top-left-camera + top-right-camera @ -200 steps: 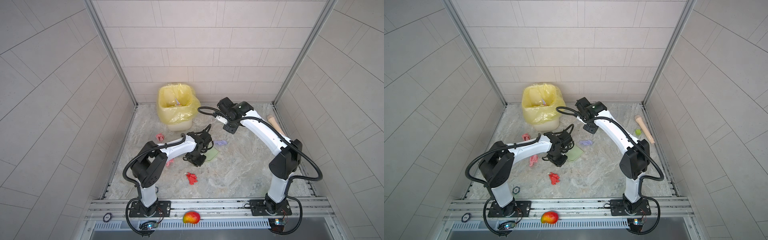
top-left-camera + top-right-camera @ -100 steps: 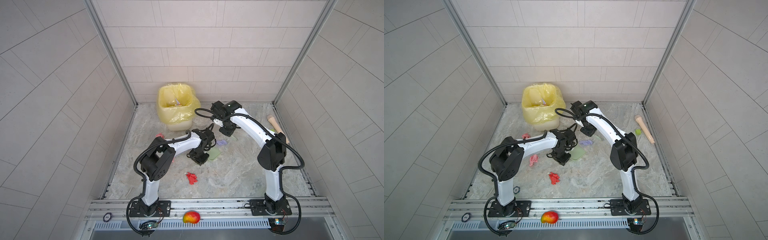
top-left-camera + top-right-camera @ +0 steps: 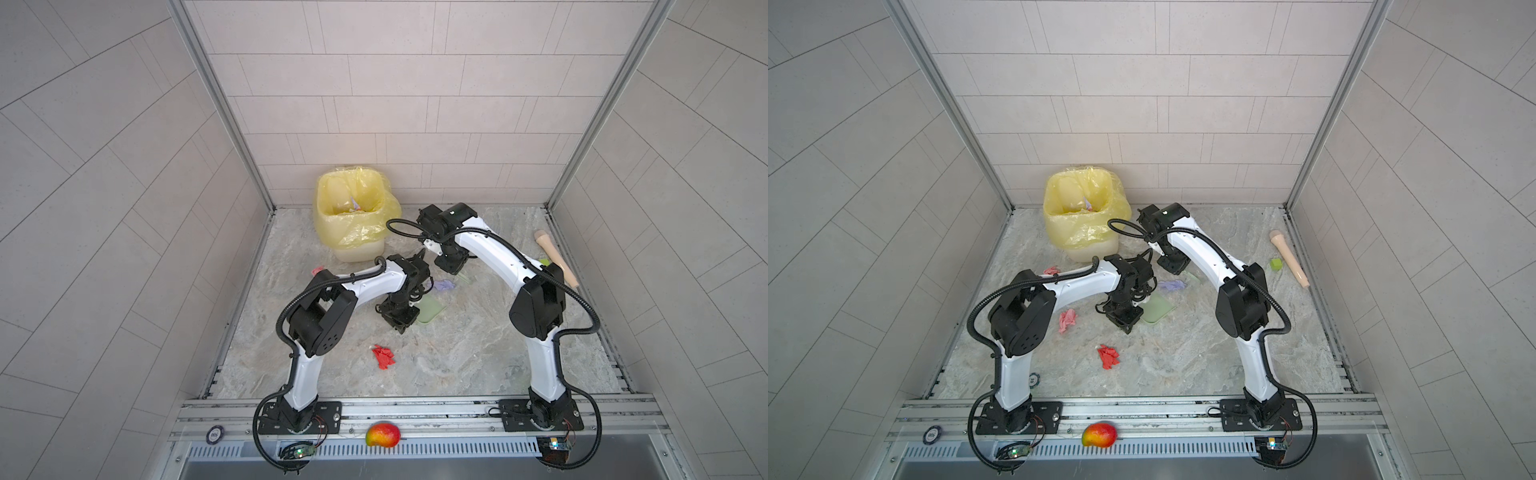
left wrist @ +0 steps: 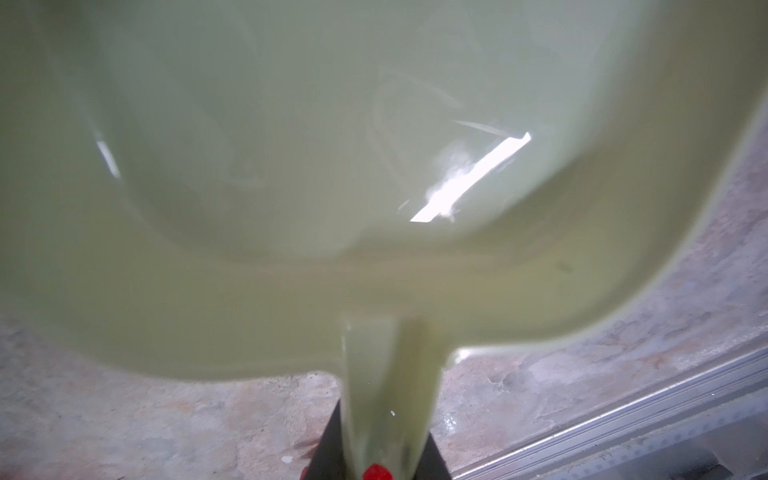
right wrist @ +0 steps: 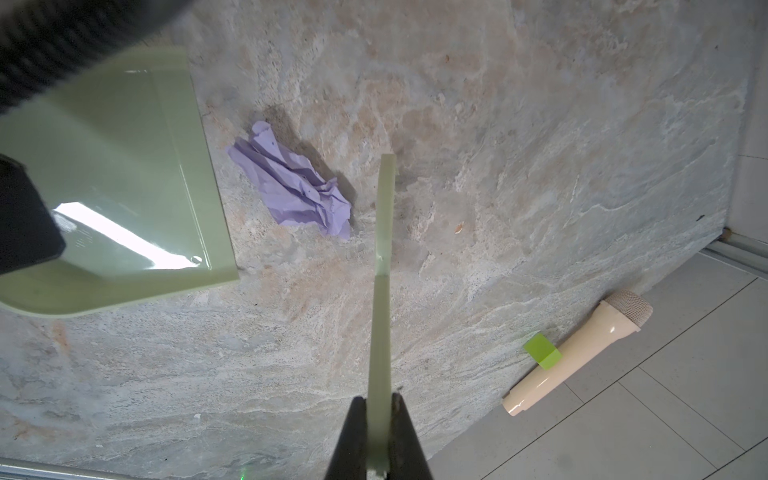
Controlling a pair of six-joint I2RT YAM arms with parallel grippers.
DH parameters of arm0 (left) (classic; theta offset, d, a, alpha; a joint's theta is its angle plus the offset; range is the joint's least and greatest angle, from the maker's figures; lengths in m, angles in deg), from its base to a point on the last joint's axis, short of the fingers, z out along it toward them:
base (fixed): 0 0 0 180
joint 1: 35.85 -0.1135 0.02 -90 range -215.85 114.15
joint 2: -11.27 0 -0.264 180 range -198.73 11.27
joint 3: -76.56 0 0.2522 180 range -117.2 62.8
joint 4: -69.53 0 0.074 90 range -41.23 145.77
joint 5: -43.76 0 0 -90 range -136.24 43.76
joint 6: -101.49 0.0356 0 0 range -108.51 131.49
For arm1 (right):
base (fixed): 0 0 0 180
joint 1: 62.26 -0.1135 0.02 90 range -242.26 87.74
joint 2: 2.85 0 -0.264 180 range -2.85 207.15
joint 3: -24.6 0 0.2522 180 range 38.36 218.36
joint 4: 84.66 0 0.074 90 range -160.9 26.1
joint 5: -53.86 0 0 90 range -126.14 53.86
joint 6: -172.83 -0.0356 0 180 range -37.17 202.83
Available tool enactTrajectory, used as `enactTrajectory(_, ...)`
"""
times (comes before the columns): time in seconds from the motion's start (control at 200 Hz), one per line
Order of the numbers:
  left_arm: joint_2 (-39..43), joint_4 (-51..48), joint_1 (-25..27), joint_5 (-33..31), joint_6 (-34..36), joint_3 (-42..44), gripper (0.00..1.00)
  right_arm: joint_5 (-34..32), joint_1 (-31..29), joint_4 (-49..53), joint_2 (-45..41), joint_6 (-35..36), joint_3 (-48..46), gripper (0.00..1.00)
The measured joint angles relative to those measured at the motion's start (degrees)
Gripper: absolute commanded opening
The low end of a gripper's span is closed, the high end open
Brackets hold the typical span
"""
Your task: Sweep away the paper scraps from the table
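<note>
A lavender paper scrap (image 5: 291, 187) lies on the table (image 3: 478, 353), between the dustpan's front edge and a thin pale green sweeping blade (image 5: 382, 291). My right gripper (image 5: 379, 419) is shut on that blade, whose edge stands just beside the scrap. My left gripper (image 4: 380, 453) is shut on the handle of the pale green dustpan (image 4: 374, 166), which rests low on the table with its mouth toward the scrap. In both top views a red scrap (image 3: 383, 356) lies nearer the front. A pink scrap (image 3: 1067, 319) sits by my left arm, and another pink scrap (image 3: 1050, 270) behind it.
A bin with a yellow liner (image 3: 353, 216) stands at the back, holding some scraps. A cream toy microphone (image 3: 555, 257) and a small green cube (image 3: 1275, 263) lie along the right rail. A mango (image 3: 382, 434) rests on the front rail.
My right arm has swung left and brought the blade down closer to the lavender scrap. The left arm's elbow has shifted right while the dustpan stays almost in place.
</note>
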Motion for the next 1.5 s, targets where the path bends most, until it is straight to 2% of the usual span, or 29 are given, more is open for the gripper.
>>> enactTrajectory(0.485, -1.09, -1.38, -0.46, 0.11, 0.13, -0.04, 0.00, 3.91, -3.54, 2.03, 1.44, -0.13, 4.17, 0.00)
enactTrajectory(0.936, -1.22, -2.03, -0.24, -0.09, 0.11, 0.04, 0.00, 7.85, -4.76, 2.95, -1.03, -2.93, 2.08, 0.00)
enactTrajectory(1.171, -1.11, 1.79, -0.37, -0.09, -0.13, 1.09, 0.00, 9.14, -2.03, 1.99, -3.45, -6.64, -0.57, 0.00)
enactTrajectory(1.501, 0.37, 3.78, -1.20, -0.17, -0.09, 3.52, 0.00, 10.60, 0.87, -7.61, -6.71, -12.55, -6.49, 0.00)
